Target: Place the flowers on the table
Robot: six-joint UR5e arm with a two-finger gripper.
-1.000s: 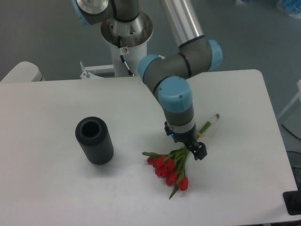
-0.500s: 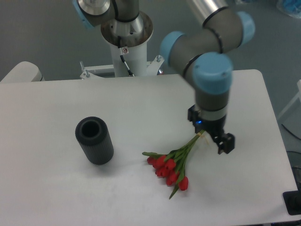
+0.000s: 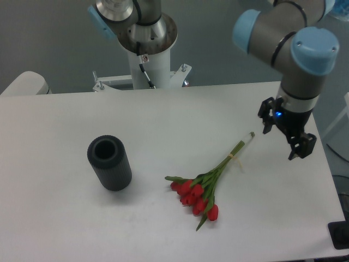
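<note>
Over by the right edge, the gripper (image 3: 287, 137) hangs above the table (image 3: 109, 229) with its fingers spread apart and nothing between them. The flowers (image 3: 205, 188) lie flat on the white top just to its left, stems pointing up toward it. A dark ribbed vase (image 3: 109, 163) stands well apart, farther left.

Red tulip flowers (image 3: 203, 188) lie flat on the white tabletop (image 3: 163, 125). Beside their stems hovers the gripper (image 3: 286, 137), jaws empty. A dark vase (image 3: 109, 162) stands left.
</note>
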